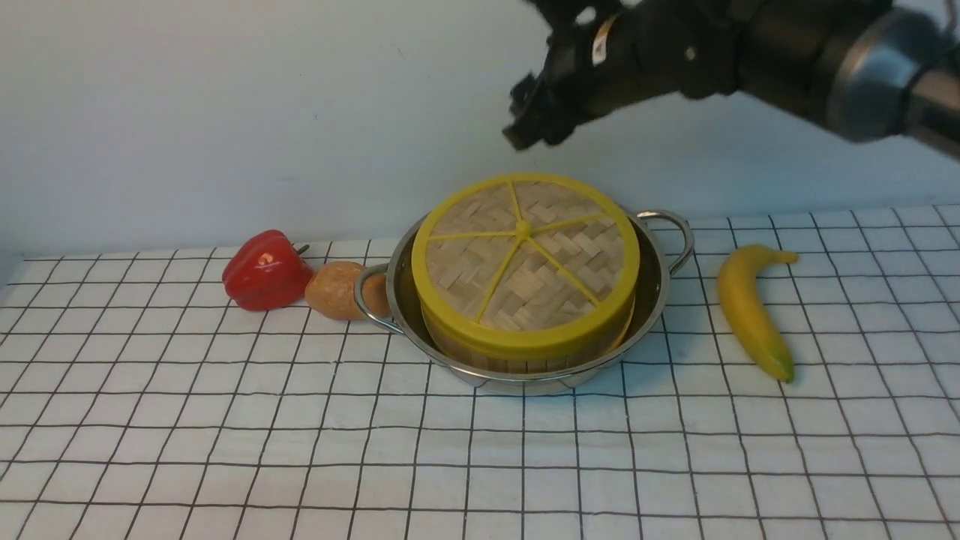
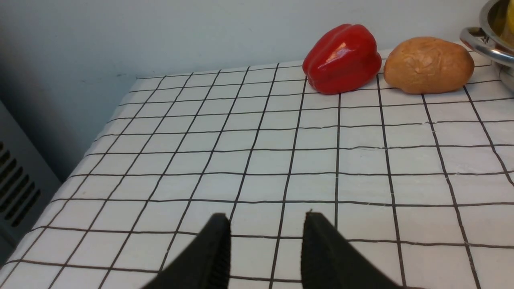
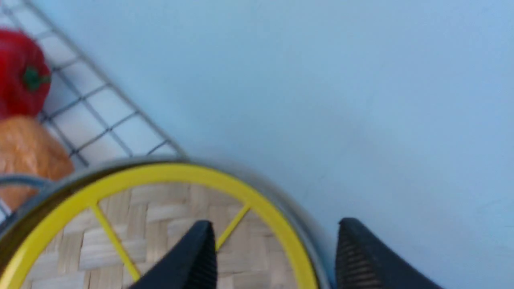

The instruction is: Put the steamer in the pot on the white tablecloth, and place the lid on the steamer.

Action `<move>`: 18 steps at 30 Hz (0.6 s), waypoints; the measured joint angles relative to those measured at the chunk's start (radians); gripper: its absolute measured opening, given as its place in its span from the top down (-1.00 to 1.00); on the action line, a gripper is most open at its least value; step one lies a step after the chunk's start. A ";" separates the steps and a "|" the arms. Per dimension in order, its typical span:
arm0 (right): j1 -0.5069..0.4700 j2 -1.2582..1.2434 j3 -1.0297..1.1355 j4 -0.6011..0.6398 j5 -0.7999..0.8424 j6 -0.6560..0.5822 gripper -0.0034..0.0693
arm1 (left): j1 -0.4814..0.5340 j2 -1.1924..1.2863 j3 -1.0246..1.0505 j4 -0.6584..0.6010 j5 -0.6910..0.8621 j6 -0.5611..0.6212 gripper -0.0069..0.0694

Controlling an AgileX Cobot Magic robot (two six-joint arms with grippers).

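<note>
Resting below right end effector (image 1: 534, 120): lid (image 1: 525, 259)

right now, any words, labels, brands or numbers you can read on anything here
None can be read.
A small white sticker sits on the right arm near its gripper, but its print is too small and blurred to make out.
The lid, pot, pepper, potato and banana show no text.
</note>
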 joint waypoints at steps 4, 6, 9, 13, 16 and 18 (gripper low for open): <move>0.000 -0.105 0.000 -0.057 0.001 0.131 0.73 | 0.000 0.000 0.000 0.000 0.000 0.000 0.18; 0.000 -0.148 0.000 -0.058 0.002 0.202 0.92 | 0.000 0.000 0.000 0.000 0.000 0.000 0.18; 0.000 -0.186 0.000 -0.058 -0.008 0.266 0.94 | 0.000 0.000 0.000 0.000 0.000 0.000 0.18; 0.000 -0.204 0.000 -0.041 -0.027 0.299 0.94 | 0.000 0.000 0.000 0.000 0.000 0.000 0.18; 0.000 -0.212 0.000 -0.026 0.025 0.302 0.94 | 0.000 0.000 0.000 0.000 0.000 0.000 0.18; -0.003 -0.227 0.001 -0.027 0.157 0.315 0.94 | 0.000 0.000 0.000 0.000 0.000 0.000 0.18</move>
